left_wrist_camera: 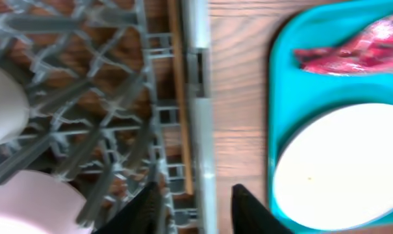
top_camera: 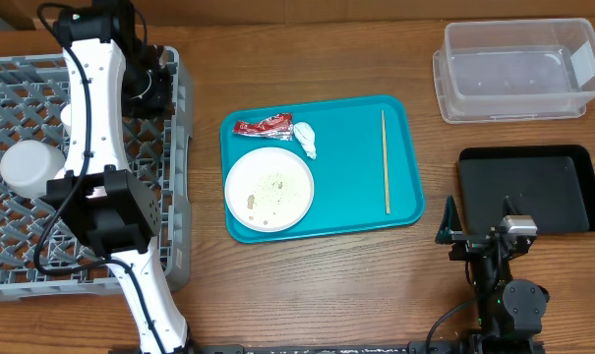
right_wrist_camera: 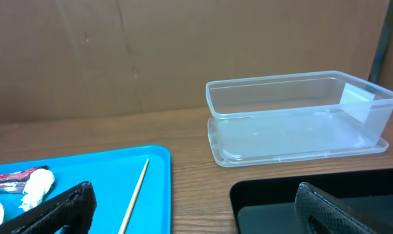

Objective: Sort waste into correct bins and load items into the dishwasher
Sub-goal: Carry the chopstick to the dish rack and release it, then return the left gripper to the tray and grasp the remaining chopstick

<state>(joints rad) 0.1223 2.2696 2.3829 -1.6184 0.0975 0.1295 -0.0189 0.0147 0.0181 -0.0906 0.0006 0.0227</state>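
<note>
The grey dish rack fills the left of the table, with a white cup standing in it. My left gripper hangs over the rack's right side. In the left wrist view the left gripper is open and empty, its jaws either side of the rack wall, with a pink bowl in the rack beside it. On the teal tray lie a red wrapper, a white tissue wad and a white plate speckled with rice scraps. My right gripper stands open and empty.
A thin chopstick lies on the teal tray's right side. The clear tub sits at the back right, with the black tray in front of it. The right gripper rests at that tray's near left corner.
</note>
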